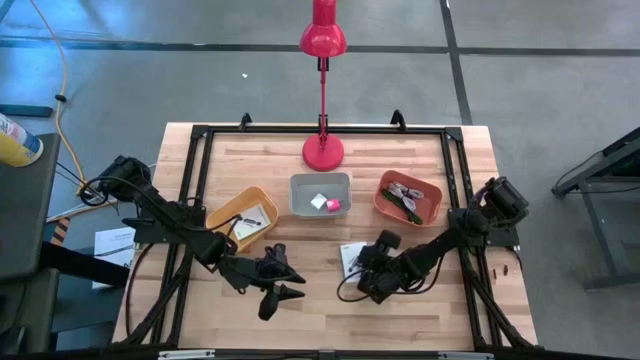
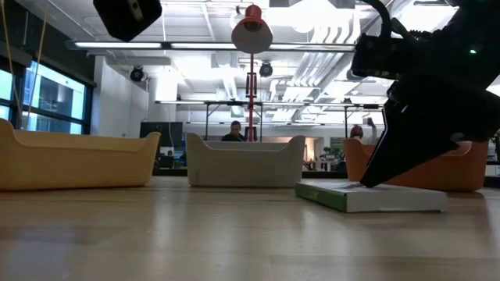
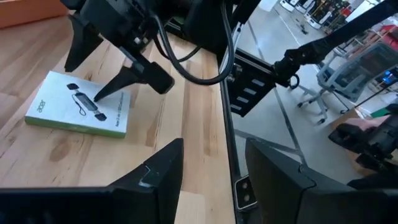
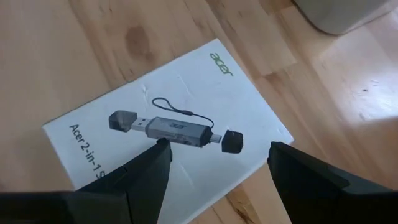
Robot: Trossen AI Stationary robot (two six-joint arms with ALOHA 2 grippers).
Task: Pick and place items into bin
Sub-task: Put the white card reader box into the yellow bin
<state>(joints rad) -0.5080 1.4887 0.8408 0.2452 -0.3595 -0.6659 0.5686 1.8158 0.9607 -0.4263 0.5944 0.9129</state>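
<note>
The wooden desk (image 1: 330, 200) carried a black frame (image 1: 200, 140) round its rim and a red lamp (image 1: 323, 40) standing at the middle of its far edge. Three bins sat in a row across the desk's middle: a yellow bin (image 1: 242, 217) toward the left edge holding a white card (image 1: 251, 217), a grey bin (image 1: 320, 193) at the centre holding a pink cube (image 1: 334, 205) beside a white cube (image 1: 318, 200), and an orange bin (image 1: 408, 197) toward the right edge holding several small dark and silvery items too small to tell apart.

A flat white box (image 4: 168, 134) with green sides, printed with a USB stick, lay on the desk near the middle, just in front of the grey bin. The right gripper (image 4: 214, 168) stood directly over it with its fingers (image 3: 115, 87) spread wide, tips resting on or just above the box's top face, nothing clamped between them.

The left gripper (image 1: 277, 285) hung above the desk near the front edge, left of the box and apart from it, its fingers (image 3: 158, 174) parted around empty air.
</note>
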